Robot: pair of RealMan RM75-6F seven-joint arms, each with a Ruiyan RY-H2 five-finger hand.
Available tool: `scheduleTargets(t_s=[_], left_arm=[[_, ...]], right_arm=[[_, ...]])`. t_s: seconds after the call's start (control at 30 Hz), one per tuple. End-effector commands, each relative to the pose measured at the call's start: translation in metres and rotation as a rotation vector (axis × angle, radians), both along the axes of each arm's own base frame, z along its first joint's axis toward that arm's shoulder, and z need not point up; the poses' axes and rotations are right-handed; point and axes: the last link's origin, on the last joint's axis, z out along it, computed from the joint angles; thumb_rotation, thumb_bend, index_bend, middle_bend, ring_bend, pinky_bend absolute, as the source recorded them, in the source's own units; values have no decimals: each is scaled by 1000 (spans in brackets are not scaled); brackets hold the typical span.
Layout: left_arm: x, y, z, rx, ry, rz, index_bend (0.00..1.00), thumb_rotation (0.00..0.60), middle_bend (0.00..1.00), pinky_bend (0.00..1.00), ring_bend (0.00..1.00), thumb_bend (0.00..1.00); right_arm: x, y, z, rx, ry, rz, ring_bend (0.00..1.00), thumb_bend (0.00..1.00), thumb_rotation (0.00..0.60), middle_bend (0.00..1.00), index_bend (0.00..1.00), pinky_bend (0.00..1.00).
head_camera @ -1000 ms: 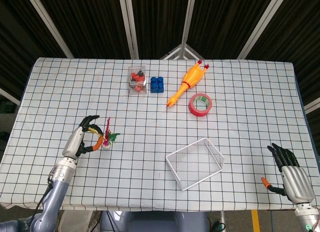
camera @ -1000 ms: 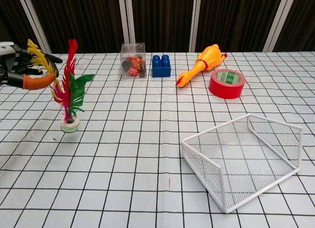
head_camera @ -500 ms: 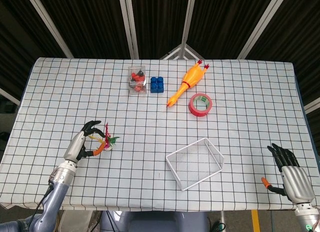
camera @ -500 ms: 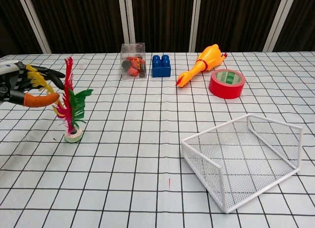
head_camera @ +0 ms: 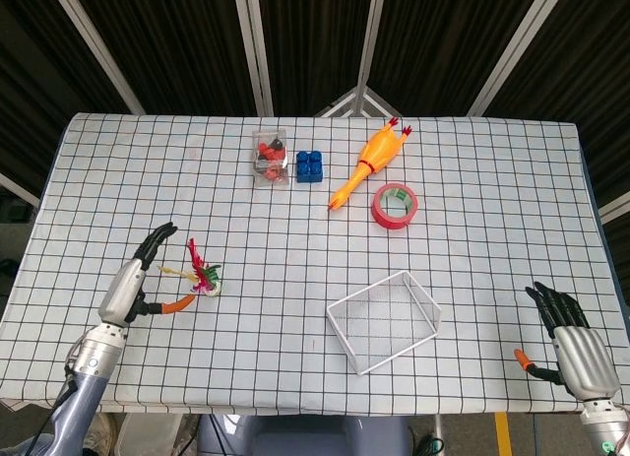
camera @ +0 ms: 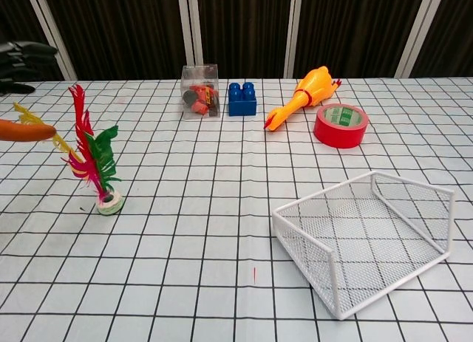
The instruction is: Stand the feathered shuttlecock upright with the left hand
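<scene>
The feathered shuttlecock (head_camera: 204, 278) stands on its white round base on the checked cloth at the left. Its red, green and yellow feathers (camera: 92, 154) point up and lean a little to the left. My left hand (head_camera: 136, 281) hovers just left of it, fingers spread, holding nothing. In the chest view only its dark fingertips (camera: 24, 55) and orange thumb tip (camera: 26, 130) show at the left edge, beside a yellow feather. My right hand (head_camera: 574, 340) rests at the table's near right corner, empty, fingers extended.
A white wire basket (head_camera: 366, 290) (camera: 323, 192) sits near the middle front. At the back stand a clear box of small parts (head_camera: 270, 157), a blue block (head_camera: 311, 165), an orange rubber chicken (head_camera: 369, 163) and a red tape roll (head_camera: 394, 205).
My left hand let go of the feathers and drew back to the left. The shuttlecock now stands free on its base. The right hand has not moved.
</scene>
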Motion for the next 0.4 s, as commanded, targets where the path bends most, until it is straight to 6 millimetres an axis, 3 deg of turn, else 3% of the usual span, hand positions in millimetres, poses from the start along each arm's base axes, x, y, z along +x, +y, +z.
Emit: scheduleTargets(t_s=[0.03,0.23,0.4], left_arm=[[-15,-19,30,103,169,-48,67,600,0,0,0,252],[-58,-61,65,214,459,-30,29,600,0,0,0,190],[-91,-97,75,214,602,41,0,600,0,0,0,170]], right_arm=[[0,0,0,0,4,2,0,339,600,0,0,0],[0,0,-1,1,17,8,0,339,600,0,0,0],[1,0,-1,-1,25,13,0,339,600,0,0,0]])
